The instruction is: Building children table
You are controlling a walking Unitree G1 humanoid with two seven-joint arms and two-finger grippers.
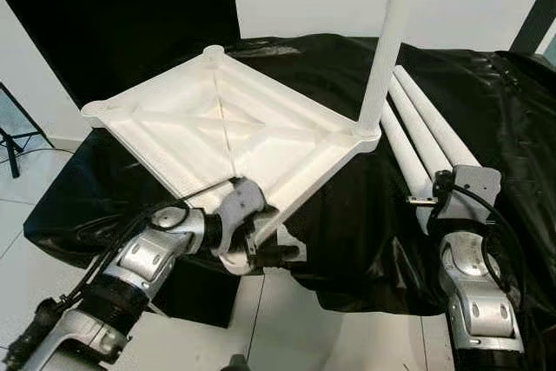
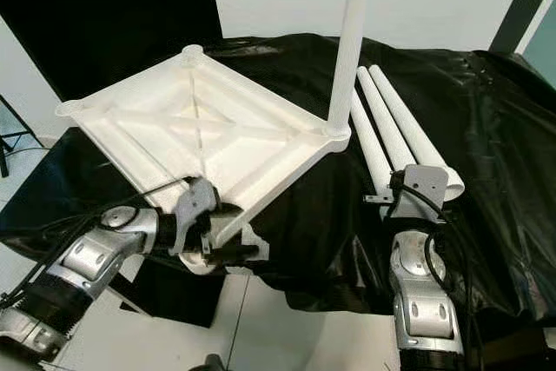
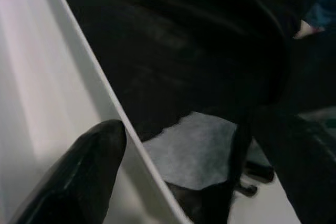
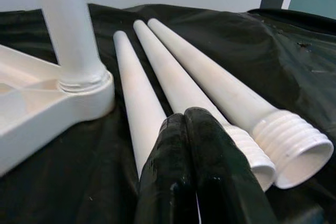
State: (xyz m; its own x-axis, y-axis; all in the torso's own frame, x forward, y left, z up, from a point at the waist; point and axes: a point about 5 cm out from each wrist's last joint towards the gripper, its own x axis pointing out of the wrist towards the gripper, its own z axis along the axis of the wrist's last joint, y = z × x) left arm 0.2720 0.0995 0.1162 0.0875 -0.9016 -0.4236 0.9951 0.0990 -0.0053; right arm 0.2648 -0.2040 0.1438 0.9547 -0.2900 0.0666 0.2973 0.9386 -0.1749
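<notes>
1. Where the head views look down on the black cloth (image 1: pixel 365 223), we see the white tabletop (image 1: pixel 217 128) lying upside down with its ribbed underside up. Its near corner hangs over the cloth's edge, where the left gripper (image 1: pixel 261 245) meets it. One leg (image 1: pixel 387 41) stands upright in the right-hand corner socket.
2. In the same views, three loose legs (image 2: pixel 391 132) lie side by side on the cloth. Their threaded ends reach toward the right gripper (image 2: pixel 415 187), which sits just at those ends.
3. In the left wrist view, one black finger (image 3: pixel 79 177) lies against the inner face of the tabletop's rim (image 3: pixel 100 93), with the white panel on one side and the dark cloth beyond the rim. The other finger is hidden, so we cannot tell whether the grip is clenched on the edge.
4. In the right wrist view, the two fingers (image 4: pixel 205 177) are pressed together with nothing between them. Their tips lie over the threaded end of the middle leg (image 4: pixel 178 85). The outer leg's ridged end (image 4: pixel 294 148) lies just beside the fingers, and the standing leg's socket (image 4: pixel 84 85) sits further off.
</notes>
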